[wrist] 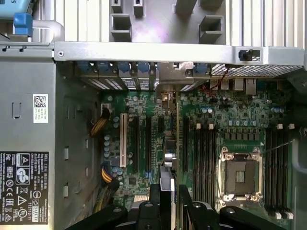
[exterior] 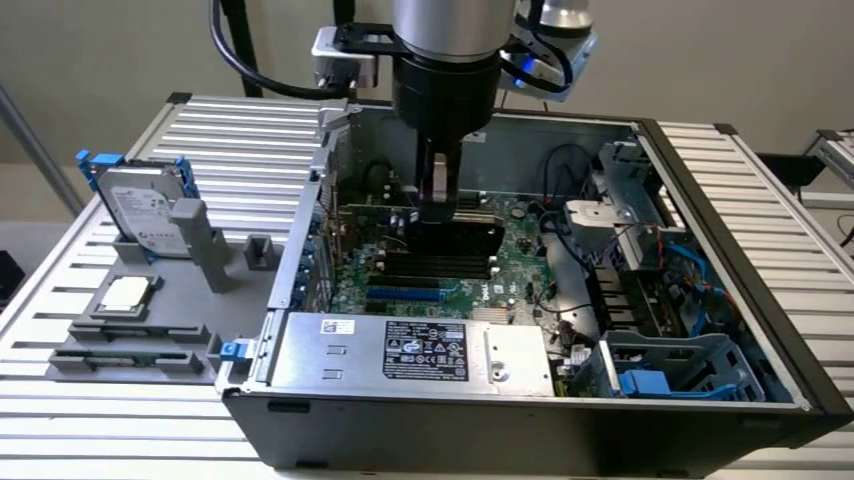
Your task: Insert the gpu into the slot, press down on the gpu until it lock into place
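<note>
The gripper (exterior: pixel 441 210) is clamped on the upper edge of the gpu (exterior: pixel 465 238), which stands on edge above the motherboard (exterior: pixel 518 272) inside the open case. The card's long axis runs parallel to the bare blue slot (exterior: pixel 403 295). That slot lies between the card and the power-supply box (exterior: pixel 414 350).

1. Soft, even light fills the exterior view — the pale wall (exterior: pixel 107 50) and the slatted table (exterior: pixel 107 430) are bright, without hard shadows.
2. Inside the case (exterior: pixel 534 440) it is dimmer; its sides shade the motherboard (exterior: pixel 521 275).
3. The power-supply box (exterior: pixel 320 350) lid carries a mild sheen.
4. A small blue lamp (exterior: pixel 531 66) glows on the arm (exterior: pixel 454 30).
5. The wrist view is flatly lit, the case's rim washed pale.
6. The gripper (exterior: pixel 442 215) and the gpu (exterior: pixel 465 238) it clamps read as near-black shapes.
</note>
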Controlling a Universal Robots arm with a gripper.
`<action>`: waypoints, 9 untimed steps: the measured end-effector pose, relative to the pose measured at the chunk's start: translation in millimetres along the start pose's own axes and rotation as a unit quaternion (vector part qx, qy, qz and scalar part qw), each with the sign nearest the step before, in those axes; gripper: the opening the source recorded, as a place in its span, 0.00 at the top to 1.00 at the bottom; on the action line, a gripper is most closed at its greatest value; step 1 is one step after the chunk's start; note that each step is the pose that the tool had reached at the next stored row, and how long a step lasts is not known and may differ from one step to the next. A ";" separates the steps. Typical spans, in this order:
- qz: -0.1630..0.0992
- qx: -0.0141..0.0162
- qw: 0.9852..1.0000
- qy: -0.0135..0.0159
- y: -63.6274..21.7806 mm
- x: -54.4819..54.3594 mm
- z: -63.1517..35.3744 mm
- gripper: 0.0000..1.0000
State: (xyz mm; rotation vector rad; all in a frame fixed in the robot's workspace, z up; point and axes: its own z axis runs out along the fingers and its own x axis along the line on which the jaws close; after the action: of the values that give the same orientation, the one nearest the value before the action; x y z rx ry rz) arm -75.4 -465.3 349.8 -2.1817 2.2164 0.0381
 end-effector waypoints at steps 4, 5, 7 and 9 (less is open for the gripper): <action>0.000 0.001 1.000 0.000 0.4 0.3 7.4 0.74; 0.000 0.001 1.000 0.000 0.5 0.4 9.1 0.74; 0.000 0.001 1.000 0.000 0.5 0.4 12.7 0.74; 0.001 0.001 1.000 0.000 0.5 0.1 16.6 0.74</action>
State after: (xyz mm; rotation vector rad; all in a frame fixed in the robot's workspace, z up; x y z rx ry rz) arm -75.9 -464.8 333.3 -2.1784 2.2170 0.0362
